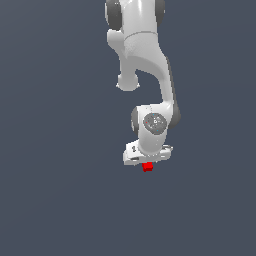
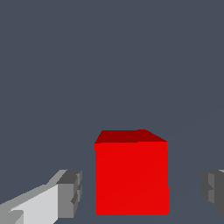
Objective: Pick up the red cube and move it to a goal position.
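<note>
The red cube (image 1: 147, 167) lies on the flat grey floor, right under the white arm's hand. In the wrist view the red cube (image 2: 131, 177) stands between my two fingers. My gripper (image 2: 142, 192) is open around it. One grey finger pad (image 2: 71, 193) is a small gap from one side of the cube, and the other pad (image 2: 213, 189) is a wider gap from the opposite side. Neither pad touches the cube. In the exterior view my gripper (image 1: 147, 161) is low over the cube, and the hand hides the fingers.
The plain dark grey floor (image 1: 60, 200) fills both views. The white arm (image 1: 145, 60) reaches down from the top of the exterior view. No goal marker shows.
</note>
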Robot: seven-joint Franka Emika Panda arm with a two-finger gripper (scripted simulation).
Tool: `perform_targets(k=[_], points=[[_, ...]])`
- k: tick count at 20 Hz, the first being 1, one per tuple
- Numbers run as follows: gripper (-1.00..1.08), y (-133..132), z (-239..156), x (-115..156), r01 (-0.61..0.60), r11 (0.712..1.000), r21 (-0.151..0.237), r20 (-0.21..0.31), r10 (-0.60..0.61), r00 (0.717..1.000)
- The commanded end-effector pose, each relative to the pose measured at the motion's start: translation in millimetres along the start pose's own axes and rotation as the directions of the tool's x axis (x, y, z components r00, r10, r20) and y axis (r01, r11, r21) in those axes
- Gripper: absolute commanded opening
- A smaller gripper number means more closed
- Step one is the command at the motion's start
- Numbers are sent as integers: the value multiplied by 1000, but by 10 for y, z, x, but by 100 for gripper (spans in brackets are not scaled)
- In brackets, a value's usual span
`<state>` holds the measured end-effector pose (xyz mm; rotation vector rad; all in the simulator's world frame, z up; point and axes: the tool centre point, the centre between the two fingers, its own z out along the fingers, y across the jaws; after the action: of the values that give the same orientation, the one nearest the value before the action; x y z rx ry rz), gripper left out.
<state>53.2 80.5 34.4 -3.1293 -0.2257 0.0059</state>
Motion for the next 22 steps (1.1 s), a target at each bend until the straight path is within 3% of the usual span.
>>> perform_targets(k=[1,7,8,22], points=[[100,-44,80,47,10,1000,-3,-2,-10,1000],[100,-88,144,90,20,1000,-4,-3,-20,1000],[-100,-88,144,90,20,1000,-4,-3,-20,1000],[-100,-94,126,69,20,1000,-4,-3,-20,1000]])
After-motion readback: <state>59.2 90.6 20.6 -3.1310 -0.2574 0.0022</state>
